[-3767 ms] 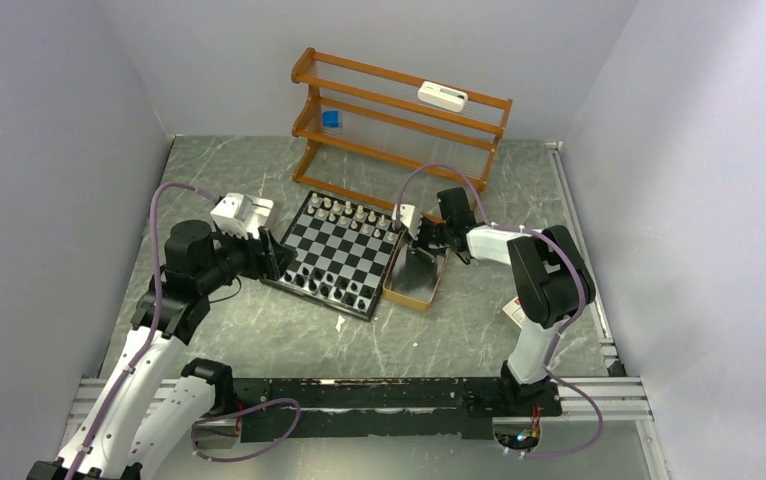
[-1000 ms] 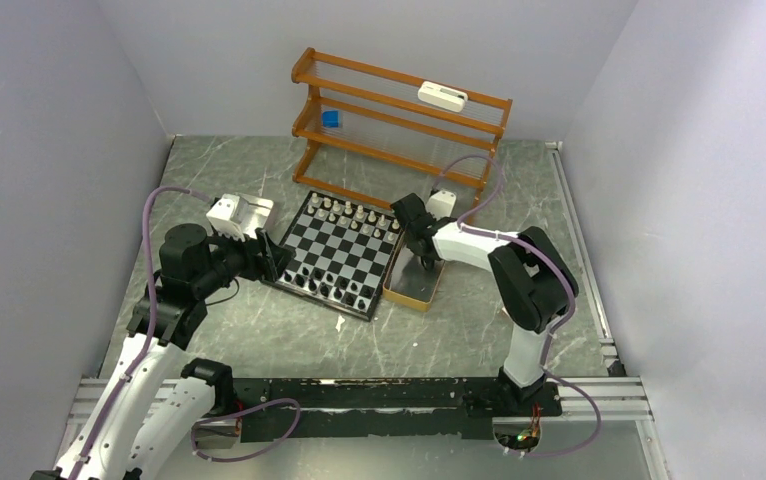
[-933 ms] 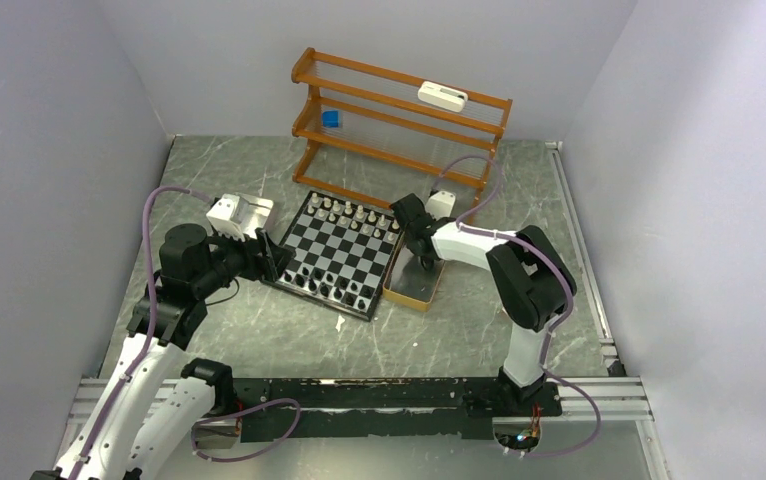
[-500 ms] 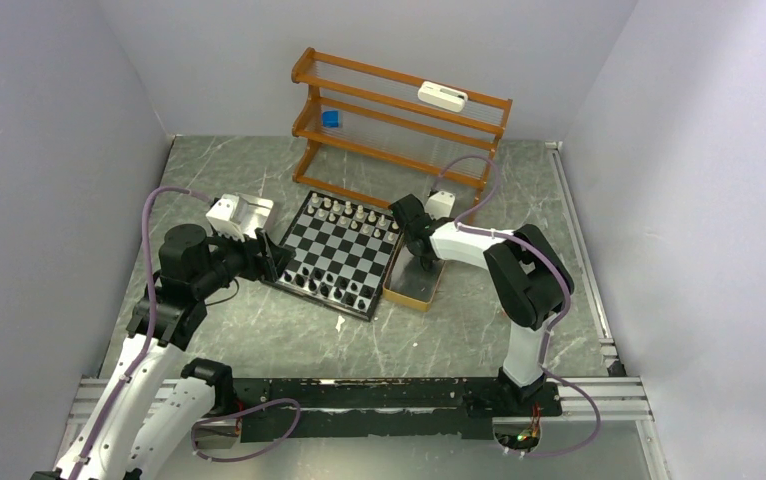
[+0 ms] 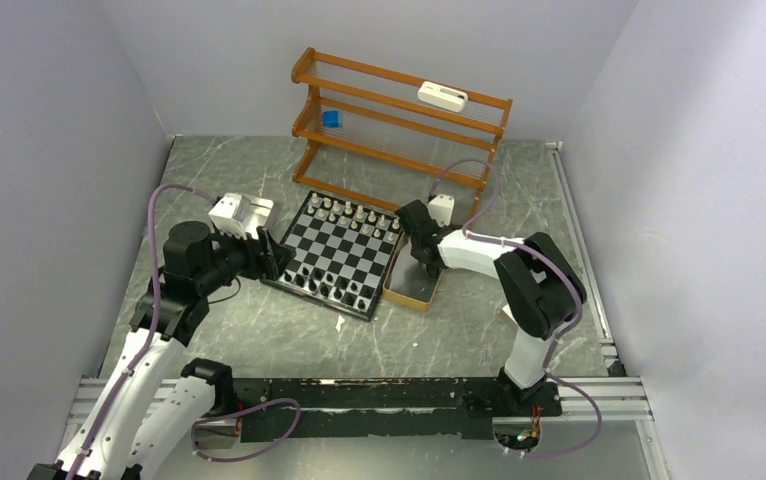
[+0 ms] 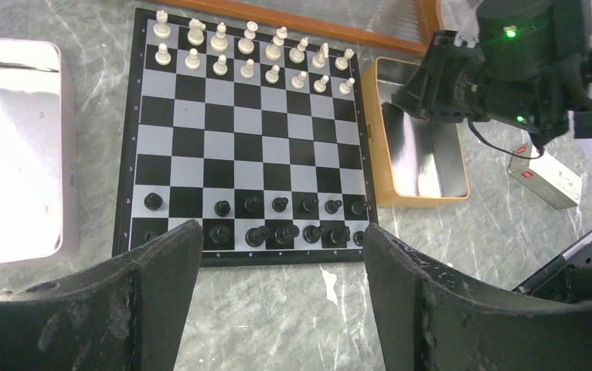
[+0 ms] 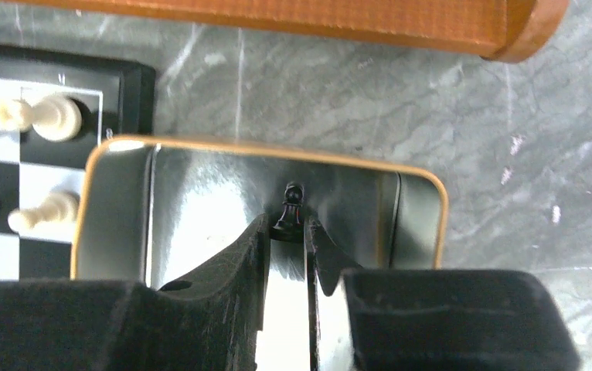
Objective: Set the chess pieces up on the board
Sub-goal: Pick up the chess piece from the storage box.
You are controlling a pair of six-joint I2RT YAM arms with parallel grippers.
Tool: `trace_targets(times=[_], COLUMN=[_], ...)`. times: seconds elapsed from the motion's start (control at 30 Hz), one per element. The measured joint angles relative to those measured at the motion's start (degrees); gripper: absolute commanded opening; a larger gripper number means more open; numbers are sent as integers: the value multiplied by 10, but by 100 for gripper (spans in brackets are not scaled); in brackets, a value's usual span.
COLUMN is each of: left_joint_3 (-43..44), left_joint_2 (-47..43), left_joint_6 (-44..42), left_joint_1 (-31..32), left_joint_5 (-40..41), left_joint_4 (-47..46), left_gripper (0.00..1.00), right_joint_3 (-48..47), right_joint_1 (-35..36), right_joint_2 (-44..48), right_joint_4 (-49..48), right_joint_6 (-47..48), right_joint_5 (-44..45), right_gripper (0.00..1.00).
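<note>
1. Right wrist view showed a black pawn [image 7: 289,207] pinched at its base between the tips of the right gripper [image 7: 286,226], inside the orange-rimmed tin [image 7: 115,193] just beside the board. Whether it touched the tin floor I could not tell.
2. The low grip left the pawn's head clear, likely to keep the piece upright for setting down.
3. The board [image 6: 235,127] lay flat, with white pieces [image 6: 246,68] in two rows along one edge and black pieces [image 6: 280,205] in two rows along the opposite edge.
4. One square in the black pawn row was bare, probably where this pawn belonged.
5. The tin sat against the board's side nearest the right arm, which made for a short carry.
6. The left gripper [image 6: 281,239] hung above the board's black edge, spread wide and empty, apparently waiting.
7. A shiny metal tray [image 6: 15,147] lay beside the board's other side.
</note>
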State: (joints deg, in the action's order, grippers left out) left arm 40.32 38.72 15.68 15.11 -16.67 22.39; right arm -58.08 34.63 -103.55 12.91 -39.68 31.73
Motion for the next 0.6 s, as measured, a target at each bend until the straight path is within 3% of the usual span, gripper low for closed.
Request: trace_targets(times=[0.3, 0.6], left_joint_3=[2, 47], left_joint_2=[48, 129], left_joint_6=[18, 61], left_joint_1=[0, 0], left_joint_5=[-8, -82], left_joint_4=[5, -4], left_gripper=[77, 72], right_joint_3=[81, 126], right_joint_1=[0, 7], right_joint_2=[111, 239], right_joint_4=[-30, -50], right_joint_6=[69, 125], right_joint_5=[-53, -125], right_gripper=[17, 16])
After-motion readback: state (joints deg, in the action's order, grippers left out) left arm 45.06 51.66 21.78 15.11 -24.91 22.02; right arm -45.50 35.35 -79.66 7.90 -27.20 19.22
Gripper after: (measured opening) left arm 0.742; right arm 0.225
